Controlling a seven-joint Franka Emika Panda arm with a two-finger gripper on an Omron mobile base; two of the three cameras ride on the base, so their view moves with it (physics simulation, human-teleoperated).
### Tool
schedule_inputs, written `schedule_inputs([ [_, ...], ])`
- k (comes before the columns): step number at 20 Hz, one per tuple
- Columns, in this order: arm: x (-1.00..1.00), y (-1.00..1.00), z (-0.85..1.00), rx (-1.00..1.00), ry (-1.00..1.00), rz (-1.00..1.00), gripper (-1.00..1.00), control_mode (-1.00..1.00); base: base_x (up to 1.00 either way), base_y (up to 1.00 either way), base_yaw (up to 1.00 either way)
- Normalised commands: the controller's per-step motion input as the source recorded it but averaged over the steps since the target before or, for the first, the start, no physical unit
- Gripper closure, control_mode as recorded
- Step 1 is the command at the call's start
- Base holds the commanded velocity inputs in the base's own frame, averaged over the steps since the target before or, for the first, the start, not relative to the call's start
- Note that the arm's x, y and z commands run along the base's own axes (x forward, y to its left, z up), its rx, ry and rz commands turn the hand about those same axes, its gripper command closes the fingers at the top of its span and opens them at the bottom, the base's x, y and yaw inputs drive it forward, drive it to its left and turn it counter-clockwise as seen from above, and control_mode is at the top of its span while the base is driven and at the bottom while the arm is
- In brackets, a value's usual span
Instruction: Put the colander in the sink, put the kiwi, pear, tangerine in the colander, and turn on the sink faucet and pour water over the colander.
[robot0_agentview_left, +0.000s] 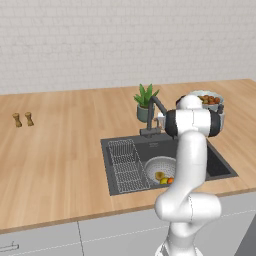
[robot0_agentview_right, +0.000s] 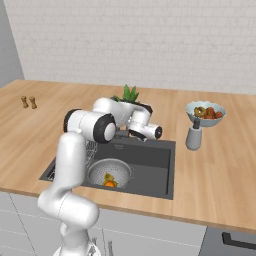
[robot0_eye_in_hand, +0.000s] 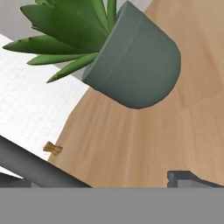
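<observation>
We see a wooden counter (robot0_agentview_left: 60, 150) bearing a potted plant (robot0_agentview_left: 145, 102), fruit bowl (robot0_agentview_right: 205, 114), soap dispenser (robot0_agentview_right: 194, 136) and two shakers (robot0_agentview_left: 23, 119).

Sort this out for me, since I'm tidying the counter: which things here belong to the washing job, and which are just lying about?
Part of the job:
- colander in the sink
- yellow-green pear and tangerine inside it
- sink faucet

Just lying about:
- potted plant
- fruit bowl
- soap dispenser
- two small brown shakers
</observation>
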Motion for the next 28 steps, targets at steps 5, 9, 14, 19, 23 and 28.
schedule_inputs([
  [5,0.19,0.02,-0.06,0.00,0.00,-0.10,1.00,-1.00,0.00,0.00,0.00],
  [9,0.11,-0.09,-0.02,0.00,0.00,-0.09,1.00,-1.00,0.00,0.00,0.00],
  [14,0.02,-0.38,-0.03,0.01,0.00,-0.13,1.00,-1.00,0.00,0.00,0.00],
  [19,0.00,-0.66,-0.03,0.02,0.00,-0.12,1.00,-1.00,0.00,0.00,0.00],
  [23,0.00,-0.79,-0.01,0.04,0.01,-0.11,1.00,-1.00,0.00,0.00,0.00],
  [28,0.00,-0.90,-0.01,0.06,0.02,-0.07,1.00,-1.00,0.00,0.00,0.00],
])
